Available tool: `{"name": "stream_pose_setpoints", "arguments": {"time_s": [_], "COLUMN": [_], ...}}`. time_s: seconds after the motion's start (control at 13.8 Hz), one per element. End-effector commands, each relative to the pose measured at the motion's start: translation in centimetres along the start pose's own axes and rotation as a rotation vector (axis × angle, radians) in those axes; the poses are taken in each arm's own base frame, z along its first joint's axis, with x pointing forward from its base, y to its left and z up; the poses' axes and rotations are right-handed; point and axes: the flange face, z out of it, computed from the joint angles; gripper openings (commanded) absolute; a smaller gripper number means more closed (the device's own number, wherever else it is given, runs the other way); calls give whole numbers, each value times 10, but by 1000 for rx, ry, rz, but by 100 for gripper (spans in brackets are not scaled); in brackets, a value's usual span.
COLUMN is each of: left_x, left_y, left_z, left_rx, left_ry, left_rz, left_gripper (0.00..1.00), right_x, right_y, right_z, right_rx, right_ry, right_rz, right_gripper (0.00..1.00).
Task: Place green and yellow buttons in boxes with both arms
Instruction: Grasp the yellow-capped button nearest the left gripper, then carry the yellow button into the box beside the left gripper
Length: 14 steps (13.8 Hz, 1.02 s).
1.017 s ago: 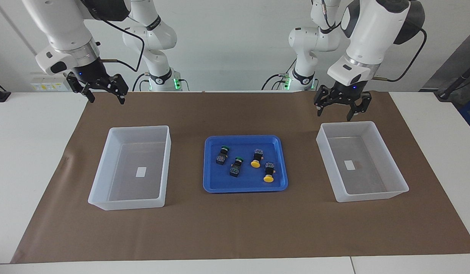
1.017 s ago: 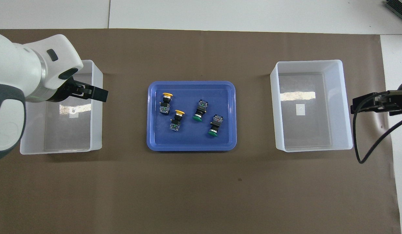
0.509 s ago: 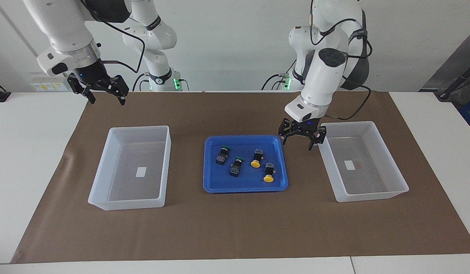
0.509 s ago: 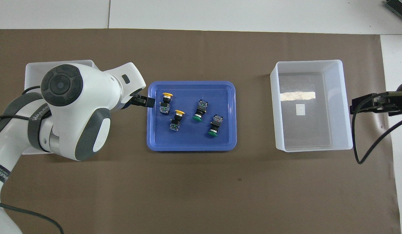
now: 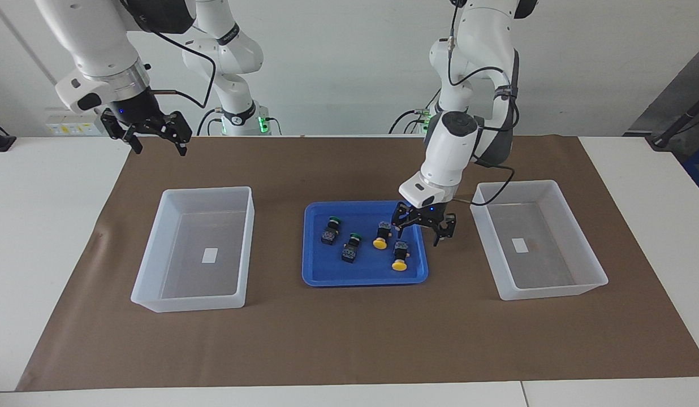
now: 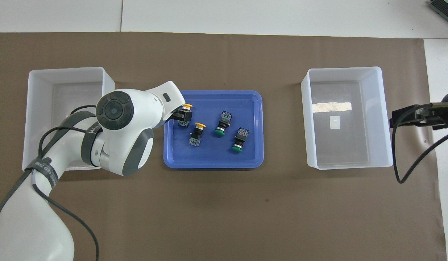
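**Ana:** Two translucent boxes sit on the brown mat, one toward each arm's end, with the blue tray between them. All four buttons lie in that tray, none boxed yet.

**Ben:** And the left gripper hangs low over the tray's edge, fingers spread wide, nothing between them. It is just beside the yellow button lying farther from the robots.

**Ana:** The other yellow button lies close by, the two green buttons toward the right arm's end.

**Ben:** My advice: centre over the black body, turn the fingers across its narrow sides, come straight down, and avoid nudging the neighbour.

**Ana:** Pinching the rounded cap would probably slip.

**Ben:** The right gripper waits high over its own end of the mat, open too, empty.
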Motion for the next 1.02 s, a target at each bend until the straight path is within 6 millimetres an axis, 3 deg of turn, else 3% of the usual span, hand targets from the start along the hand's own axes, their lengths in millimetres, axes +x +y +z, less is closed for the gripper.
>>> {"name": "stream_pose_setpoints", "arguments": {"time_s": [0.0, 0.29, 0.73, 0.87, 0.94], "left_x": [2, -11, -30, -33, -33], "left_y": [1, 23, 24, 24, 24], "left_z": [19, 32, 50, 52, 52], "left_rx": [0, -15, -19, -18, -17], "left_ry": [43, 45, 52, 46, 45], "left_rz": [-39, -93, -106, -109, -111], "left_gripper": [100, 79, 78, 71, 62], "right_x": [-7, -8, -11, -11, -11], "right_y": [3, 6, 6, 6, 5], "right_z": [1, 0, 2, 2, 2], "right_rx": [9, 9, 9, 9, 11], "right_ry": [7, 10, 9, 10, 9], "right_rz": [-21, -22, -16, -16, -18], "right_gripper": [100, 100, 100, 100, 100]}}
